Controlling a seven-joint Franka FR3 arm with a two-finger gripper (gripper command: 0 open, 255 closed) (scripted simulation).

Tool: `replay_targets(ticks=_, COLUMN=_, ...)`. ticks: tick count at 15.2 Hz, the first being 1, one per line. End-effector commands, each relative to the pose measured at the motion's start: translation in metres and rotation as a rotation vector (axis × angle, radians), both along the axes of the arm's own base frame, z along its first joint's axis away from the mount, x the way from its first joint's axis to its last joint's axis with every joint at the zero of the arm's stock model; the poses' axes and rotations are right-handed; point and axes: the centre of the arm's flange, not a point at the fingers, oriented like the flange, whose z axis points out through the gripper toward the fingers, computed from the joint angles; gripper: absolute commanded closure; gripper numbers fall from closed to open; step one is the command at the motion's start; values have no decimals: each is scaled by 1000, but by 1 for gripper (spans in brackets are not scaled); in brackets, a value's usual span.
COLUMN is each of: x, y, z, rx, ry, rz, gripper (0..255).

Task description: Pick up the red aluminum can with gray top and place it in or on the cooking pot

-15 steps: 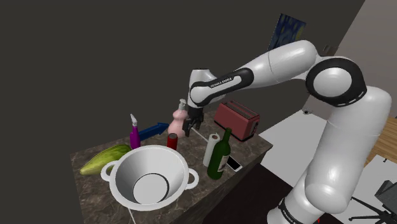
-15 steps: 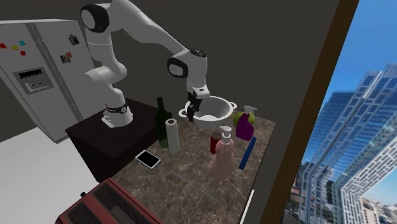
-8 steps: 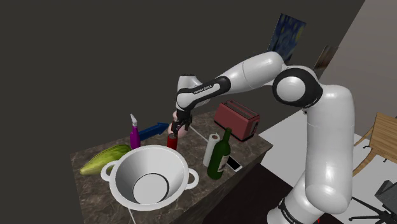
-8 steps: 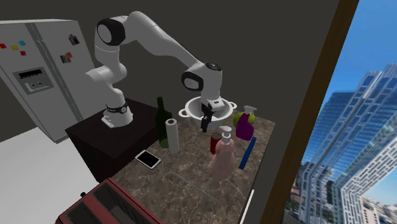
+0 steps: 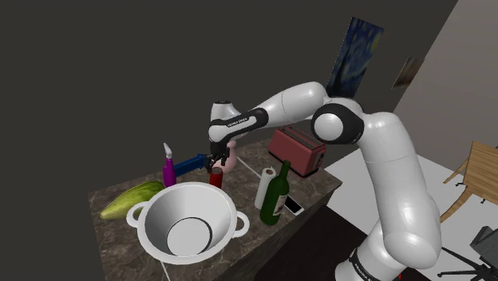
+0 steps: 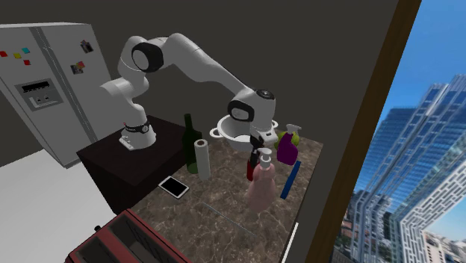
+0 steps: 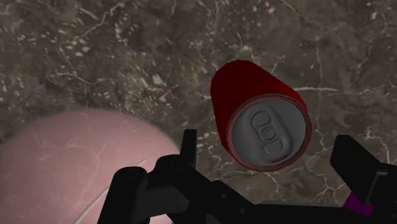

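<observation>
Left of the red can (image 5: pixel 216 180) in the shoulder view, the white cooking pot (image 5: pixel 160 214) stands near, mouth up, ready to receive it. Above the can hangs the gripper (image 7: pixel 268 141), jaws spread wide to either side of its grey top and touching nothing, seemingly aligned to descend. Just right of the can, a pink bottle (image 5: pixel 231 164) crowds that approach.

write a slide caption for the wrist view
Open gripper straddles the upright red can from above without touching it, pink bottle alongside on the marbled counter.
</observation>
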Motion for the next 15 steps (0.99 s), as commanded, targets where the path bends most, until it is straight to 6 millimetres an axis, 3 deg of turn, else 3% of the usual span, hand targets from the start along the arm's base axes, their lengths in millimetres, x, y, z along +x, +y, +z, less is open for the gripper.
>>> replay_targets(ticks=1, x=0, y=1, z=-11, rx=0, ry=-1, rz=0, gripper=0)
replay_targets(ticks=5, x=-1, y=2, z=-30, rx=0, ry=-1, rz=0, gripper=0)
replay_targets(ticks=12, x=-1, y=2, z=-30, rx=0, ry=-1, rz=0, gripper=0)
replay_targets(ticks=13, x=-1, y=2, z=-30, rx=0, ry=-1, rz=0, gripper=255)
replay_targets(ticks=15, x=-1, y=2, z=-30, rx=0, ry=-1, rz=0, gripper=255)
